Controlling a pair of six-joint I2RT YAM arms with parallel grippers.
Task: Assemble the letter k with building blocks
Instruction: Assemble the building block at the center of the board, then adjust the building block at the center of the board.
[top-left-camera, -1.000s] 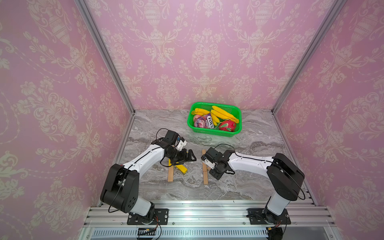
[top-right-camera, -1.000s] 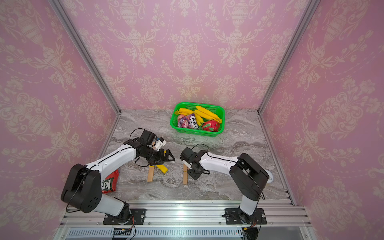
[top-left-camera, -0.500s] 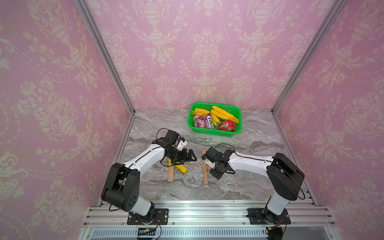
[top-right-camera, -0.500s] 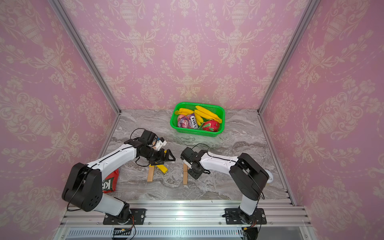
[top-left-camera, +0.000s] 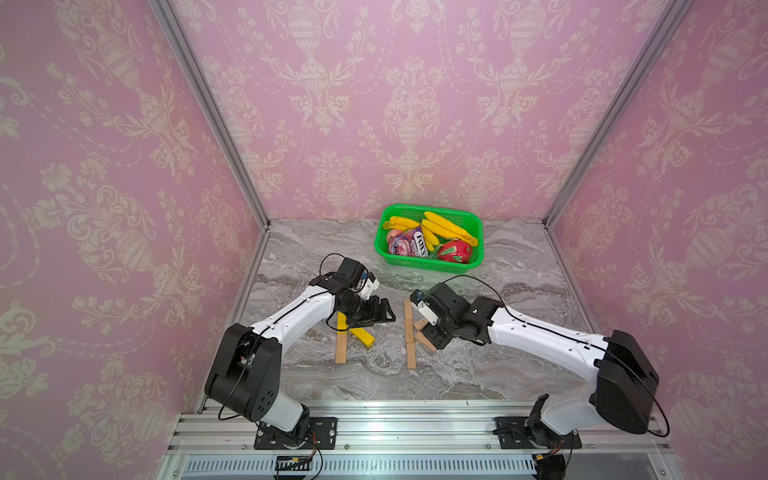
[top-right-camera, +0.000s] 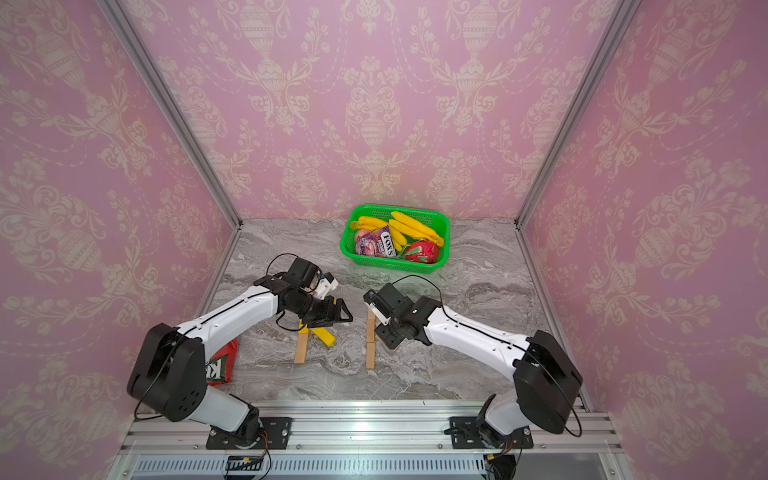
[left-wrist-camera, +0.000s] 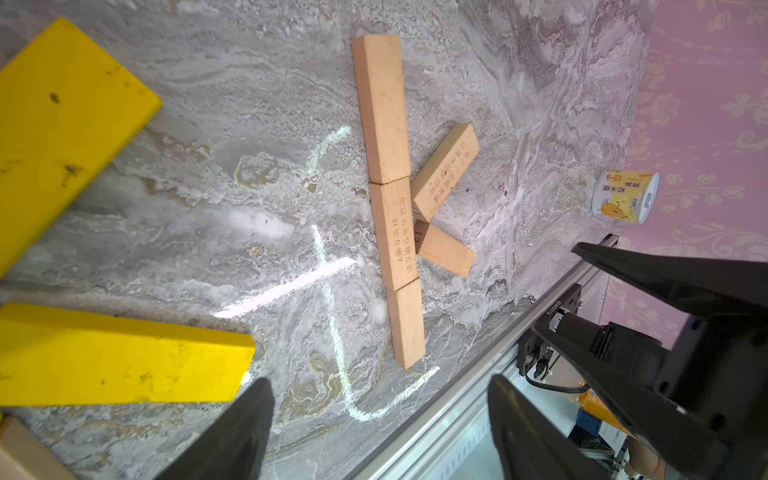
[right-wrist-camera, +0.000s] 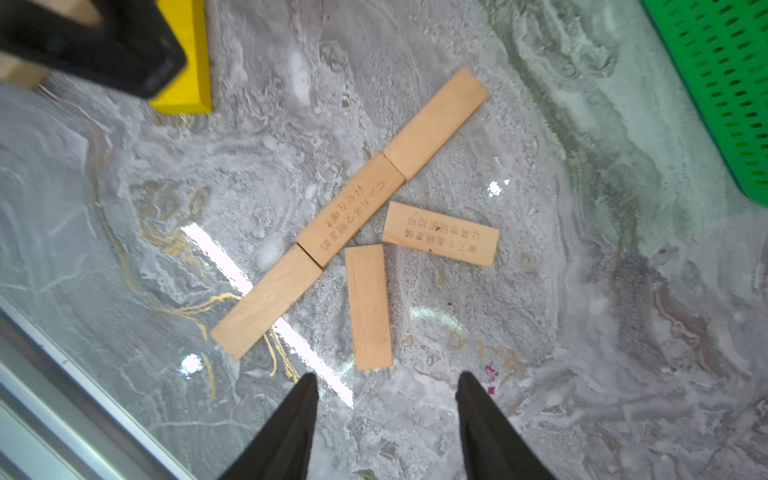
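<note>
The all-wood letter k lies flat: a three-bar stem with two slanted arms beside it. My right gripper hovers open just off the plain arm's end, with nothing between its fingers. In both top views it sits at the k's right side. My left gripper is open and empty over bare marble, next to two yellow building blocks and one tan bar. The wooden k also shows in the left wrist view.
A green basket with bananas and packets stands at the back. A red snack bag lies by the left arm's base. A small can stands by the right wall. The aluminium rail runs along the front edge.
My right gripper has opened and let go of the wooden arm bar, which now lies on the table. The left jaws have narrowed a little. My left arm has barely moved, but my right gripper has risen.
</note>
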